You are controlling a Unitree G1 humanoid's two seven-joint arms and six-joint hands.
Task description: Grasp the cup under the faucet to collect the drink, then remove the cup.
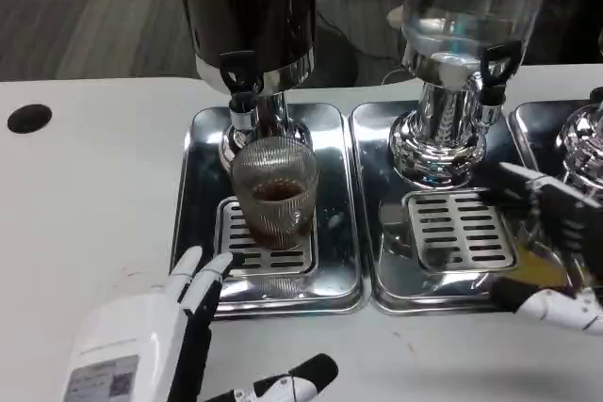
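The ribbed cup [274, 191] is standing on the grate of the left tray [200, 195], under the dark dispenser's tap [241, 85], partly filled with brown drink. The left robot hand [188, 300] is hovering near the tray's front edge, fingers apart, holding nothing. It should be closing around the cup's sides and keeping it upright, since tilting would probably spill. The right robot hand [556, 261] is spread over the neighbouring tray, empty.

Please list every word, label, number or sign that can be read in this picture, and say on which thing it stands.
Nothing can be read.
A grey label with a square code on the white back of the left hand: too blurred to read.
The cup, the dispensers and the trays show no text.
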